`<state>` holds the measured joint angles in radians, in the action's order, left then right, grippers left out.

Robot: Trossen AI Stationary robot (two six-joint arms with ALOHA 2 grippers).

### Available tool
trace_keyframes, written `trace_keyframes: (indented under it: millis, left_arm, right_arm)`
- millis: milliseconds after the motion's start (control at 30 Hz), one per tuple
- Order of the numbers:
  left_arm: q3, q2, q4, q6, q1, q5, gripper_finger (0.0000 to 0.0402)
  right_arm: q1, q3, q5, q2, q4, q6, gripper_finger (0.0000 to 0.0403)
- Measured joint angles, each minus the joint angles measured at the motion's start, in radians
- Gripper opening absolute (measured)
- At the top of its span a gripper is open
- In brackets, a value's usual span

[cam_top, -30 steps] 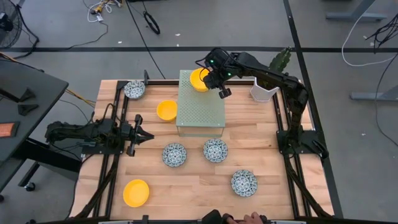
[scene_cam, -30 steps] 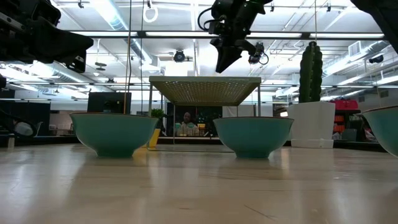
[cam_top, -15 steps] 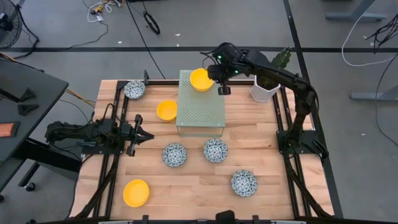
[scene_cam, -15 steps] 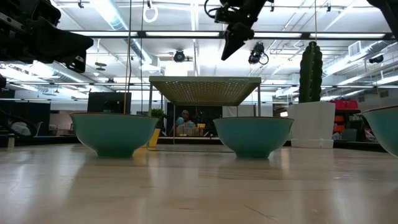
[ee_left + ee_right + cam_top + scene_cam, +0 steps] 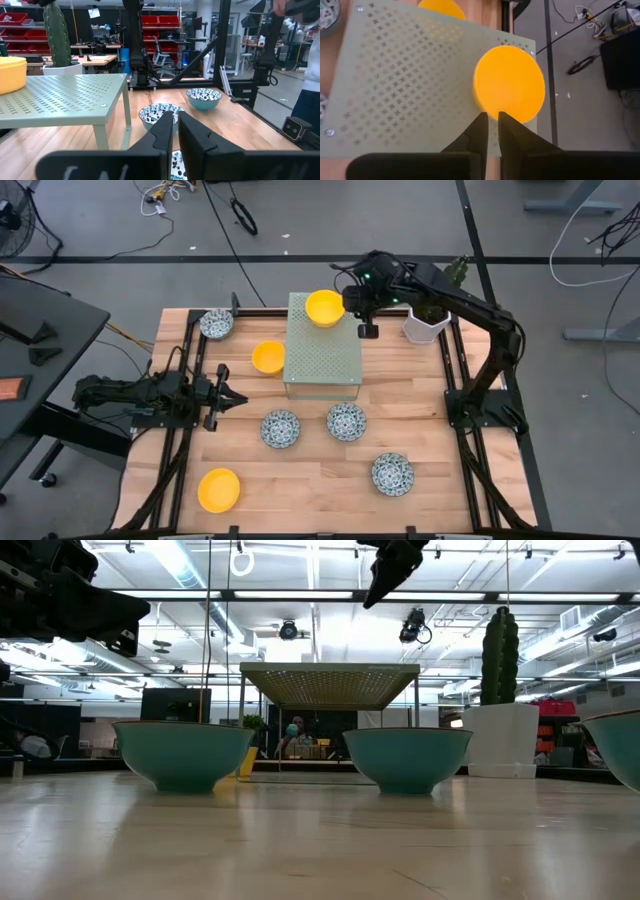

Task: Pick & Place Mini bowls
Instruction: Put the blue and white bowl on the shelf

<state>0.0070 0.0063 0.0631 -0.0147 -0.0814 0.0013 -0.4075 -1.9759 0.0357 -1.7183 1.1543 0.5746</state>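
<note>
A wooden table (image 5: 420, 410) carries a perforated green stand (image 5: 322, 345), a white cactus pot (image 5: 424, 328) and scattered mini bowls (image 5: 346, 421).

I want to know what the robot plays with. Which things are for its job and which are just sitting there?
For the job: yellow bowl on the rack; yellow bowls on the table; blue-patterned bowls; right gripper; left gripper.

Just sitting there: green rack; cactus pot.

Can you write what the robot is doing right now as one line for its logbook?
right gripper: shut, empty, above rack edge | yellow bowl: sits on green rack | left gripper: shut, waiting at table's left
</note>
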Motion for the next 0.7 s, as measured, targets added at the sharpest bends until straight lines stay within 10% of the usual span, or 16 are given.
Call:
trace_keyframes:
  millis: [700]
  left_arm:
    - [0.0, 0.0, 0.0, 0.0, 0.0, 0.0, 0.0034]
  right_arm:
    - [0.238, 0.311, 0.001, 0.2, -0.001, -0.098, 0.0044]
